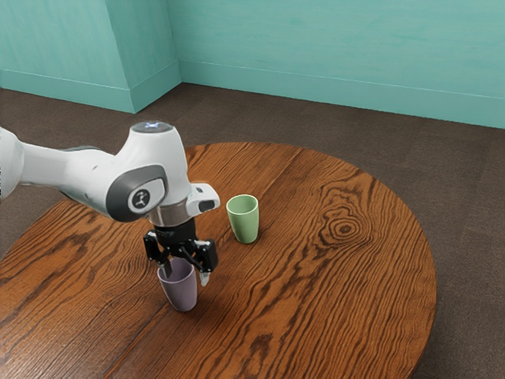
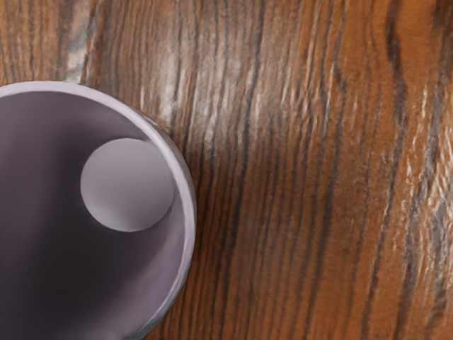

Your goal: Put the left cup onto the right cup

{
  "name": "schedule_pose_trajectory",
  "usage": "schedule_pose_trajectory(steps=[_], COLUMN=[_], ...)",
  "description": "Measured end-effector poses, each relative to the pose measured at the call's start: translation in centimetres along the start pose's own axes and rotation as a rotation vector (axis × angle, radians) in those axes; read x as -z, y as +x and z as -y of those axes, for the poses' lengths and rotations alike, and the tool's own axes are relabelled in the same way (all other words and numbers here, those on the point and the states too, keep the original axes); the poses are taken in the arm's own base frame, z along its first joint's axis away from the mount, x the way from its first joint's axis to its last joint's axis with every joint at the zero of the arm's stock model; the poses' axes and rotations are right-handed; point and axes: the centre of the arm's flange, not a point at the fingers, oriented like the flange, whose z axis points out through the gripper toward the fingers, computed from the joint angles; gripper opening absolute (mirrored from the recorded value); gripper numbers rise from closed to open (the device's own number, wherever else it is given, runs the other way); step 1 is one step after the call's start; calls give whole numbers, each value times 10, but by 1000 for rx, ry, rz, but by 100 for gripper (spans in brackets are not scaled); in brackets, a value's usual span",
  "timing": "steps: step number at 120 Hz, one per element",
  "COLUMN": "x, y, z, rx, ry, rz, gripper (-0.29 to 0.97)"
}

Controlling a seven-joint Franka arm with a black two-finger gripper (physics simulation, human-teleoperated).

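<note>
Two cups are standing upright and apart on the bench [image 1: 339, 260], so nothing of the stacking is done yet. The purple cup [image 1: 181, 294] is sitting at the exterior view's left, nearer the camera. The green cup [image 1: 243, 219] is waiting to its right and a little farther back, near but not touching.

The hand [image 1: 183, 275] is hanging directly over the purple cup, with its fingers standing apart, one at each side of the rim and not yet pressing in. The fingertips are reaching about to rim level. Whether either one is brushing the wall, I cannot tell.

The wrist view is looking straight down into the purple cup [image 2: 85, 227], showing its pale floor and its rim, with bare bench [image 2: 318, 177] beside it. The cup is looking empty and is resting on the wood, not lifted.

Judging from this, the arm is working on the grasp, the first step. Closing on the purple cup, lifting it, carrying it over to the green cup and lowering it onto that cup are all still remaining. The green cup is standing untouched, mouth up, so it is looking ready to receive the other.
</note>
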Motion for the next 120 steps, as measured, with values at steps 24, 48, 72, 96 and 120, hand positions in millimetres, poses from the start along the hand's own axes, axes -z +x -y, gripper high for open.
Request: schedule_pose_trajectory(steps=[24,48,72,96,120], x=[-10,-20,-26,-33,-36], y=[5,10,14,15,17], z=[2,1,-2,-6,-5], rx=[19,31,34,31,39], ry=[4,8,8,12,10], rz=[-6,-20,-34,-39,-44], gripper=[60,59,58,56,49])
